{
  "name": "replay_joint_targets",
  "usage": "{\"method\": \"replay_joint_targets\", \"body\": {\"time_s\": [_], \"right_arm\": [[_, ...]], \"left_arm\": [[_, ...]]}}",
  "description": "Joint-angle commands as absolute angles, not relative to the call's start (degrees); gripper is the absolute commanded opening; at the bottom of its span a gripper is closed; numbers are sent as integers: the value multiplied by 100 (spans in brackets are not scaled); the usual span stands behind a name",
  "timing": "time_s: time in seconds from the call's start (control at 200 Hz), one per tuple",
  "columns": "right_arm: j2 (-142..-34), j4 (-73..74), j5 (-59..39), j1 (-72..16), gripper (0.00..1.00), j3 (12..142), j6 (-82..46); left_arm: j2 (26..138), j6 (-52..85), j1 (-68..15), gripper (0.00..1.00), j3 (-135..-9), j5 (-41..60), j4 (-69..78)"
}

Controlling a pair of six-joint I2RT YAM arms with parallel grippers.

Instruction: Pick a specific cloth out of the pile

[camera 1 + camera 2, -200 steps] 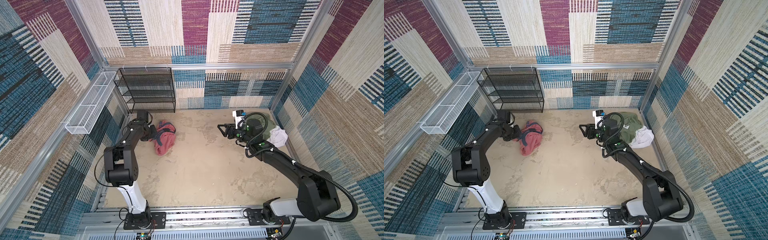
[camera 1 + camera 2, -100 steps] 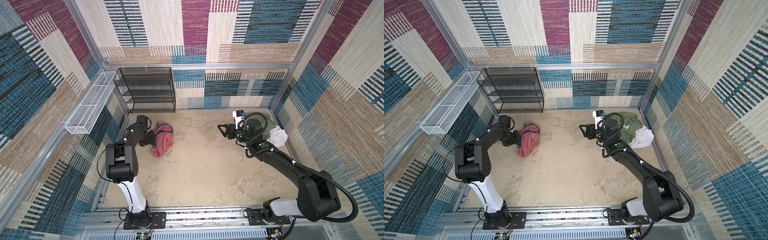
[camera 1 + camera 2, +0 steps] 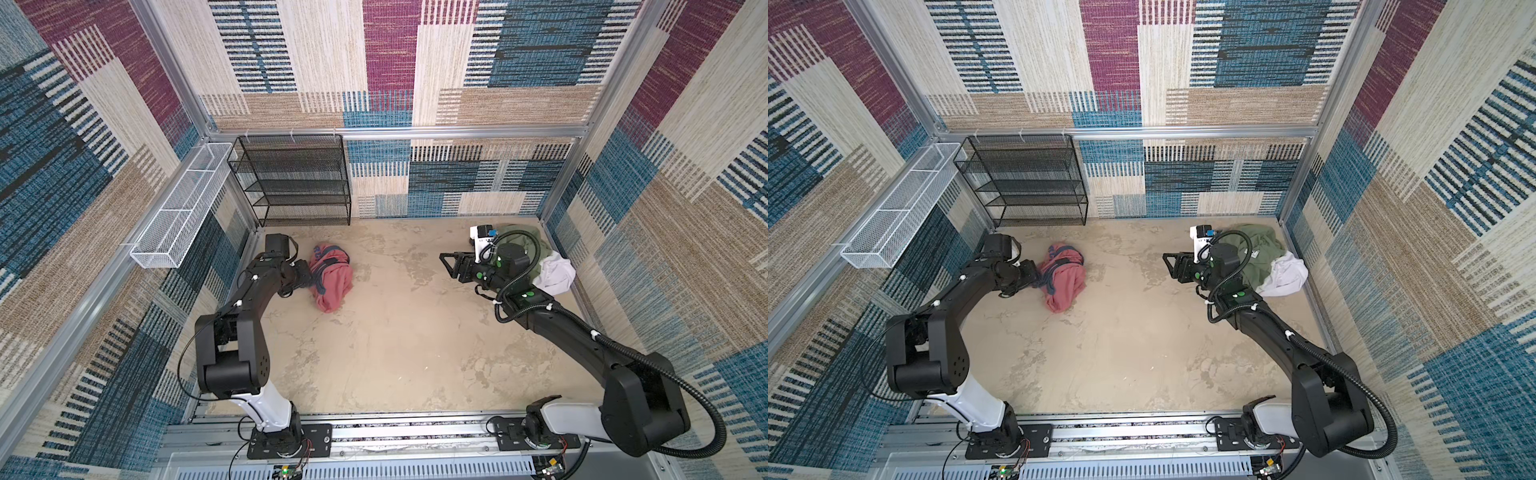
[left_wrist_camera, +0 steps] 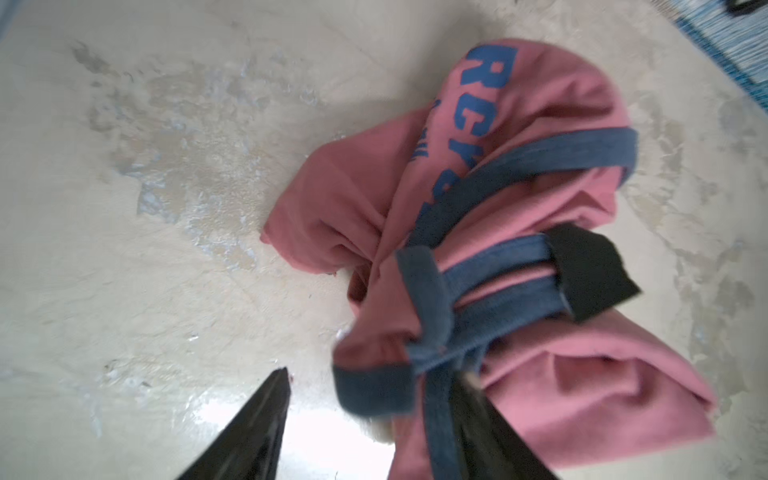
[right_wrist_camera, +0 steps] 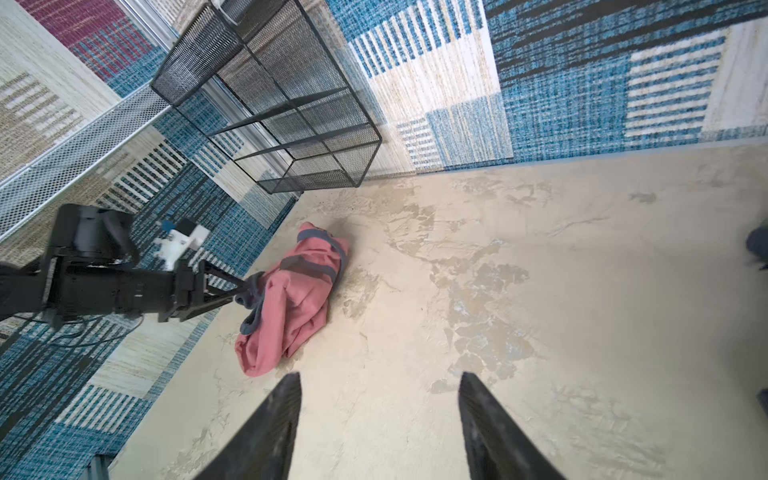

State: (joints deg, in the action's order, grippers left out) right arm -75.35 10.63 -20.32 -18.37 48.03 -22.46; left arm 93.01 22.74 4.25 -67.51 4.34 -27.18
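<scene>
The cloth [image 3: 332, 274] [image 3: 1065, 276], salmon-red with dark blue bands and blue lettering, lies crumpled on the floor at the back left, apart from the pile. My left gripper [image 3: 302, 275] [image 3: 1034, 272] [image 4: 374, 374] sits at the cloth's left edge with its jaws apart. A blue band [image 4: 432, 399] drapes against one finger. The pile, olive green [image 3: 536, 245] and white [image 3: 555, 274] garments, lies in the back right corner behind my right arm. My right gripper [image 3: 445, 264] [image 5: 378, 376] hangs open above bare floor, holding nothing and pointing toward the cloth [image 5: 295, 303].
A black mesh rack [image 3: 299, 183] [image 5: 282, 108] stands against the back wall, just behind the cloth. A white wire basket [image 3: 183, 208] hangs on the left wall. Patterned walls close in the beige floor [image 3: 395, 332] on three sides.
My left gripper, shut on the cloth before, has opened. The cloth rests bunched on the floor. The right arm has moved slightly.
</scene>
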Motion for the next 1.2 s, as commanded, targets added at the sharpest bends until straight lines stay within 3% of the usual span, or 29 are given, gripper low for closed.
{"method": "replay_joint_targets", "body": {"time_s": [0.0,0.14,0.26,0.571,0.946,1.197], "right_arm": [[-7510,1109,-1758,-1832,64,4774,-2257],[-7417,967,-1347,-1822,69,4764,-2018],[-7288,876,-820,-1691,79,4705,-1765],[-6955,1390,477,-817,81,3809,-1247],[-7246,4543,1633,-407,82,1920,-563],[-7985,5551,1568,-378,81,1685,-373]], "left_arm": [[8725,2339,378,66,-6381,106,-2455],[8035,2164,356,67,-5914,43,-2204],[7628,1903,261,67,-5511,19,-1750],[6980,972,66,66,-4214,-63,64],[7192,337,64,66,-3168,-396,1843],[7600,28,79,66,-2742,-571,2966]]}}
